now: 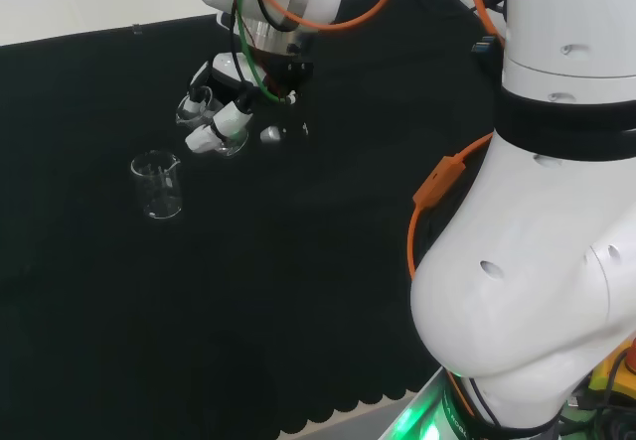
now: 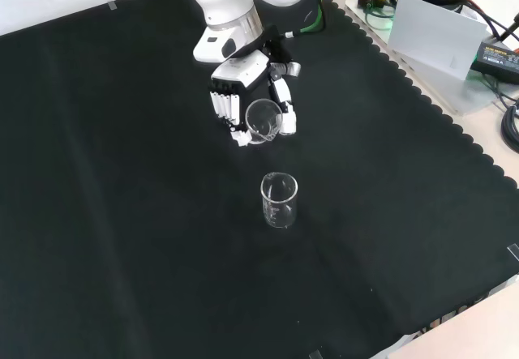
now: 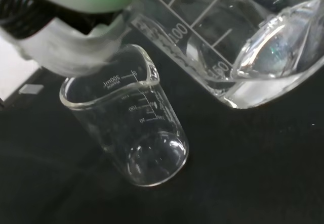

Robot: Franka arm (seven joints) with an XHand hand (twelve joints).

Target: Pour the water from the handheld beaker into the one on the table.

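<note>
The hand (image 2: 243, 83), fingers curled round a tilted glass beaker (image 2: 263, 121) holding water, hangs near an upright empty beaker (image 2: 279, 201) on the worktop (image 2: 122, 213).

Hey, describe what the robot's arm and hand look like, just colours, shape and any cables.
The arm is made of big, rounded, glossy white links with a black band between two of them. An orange cable runs along it, and green and black cables drop toward the wrist, which has a silvery metal ring. The hand is black and white, with ribbed black fingers and white tips.
</note>
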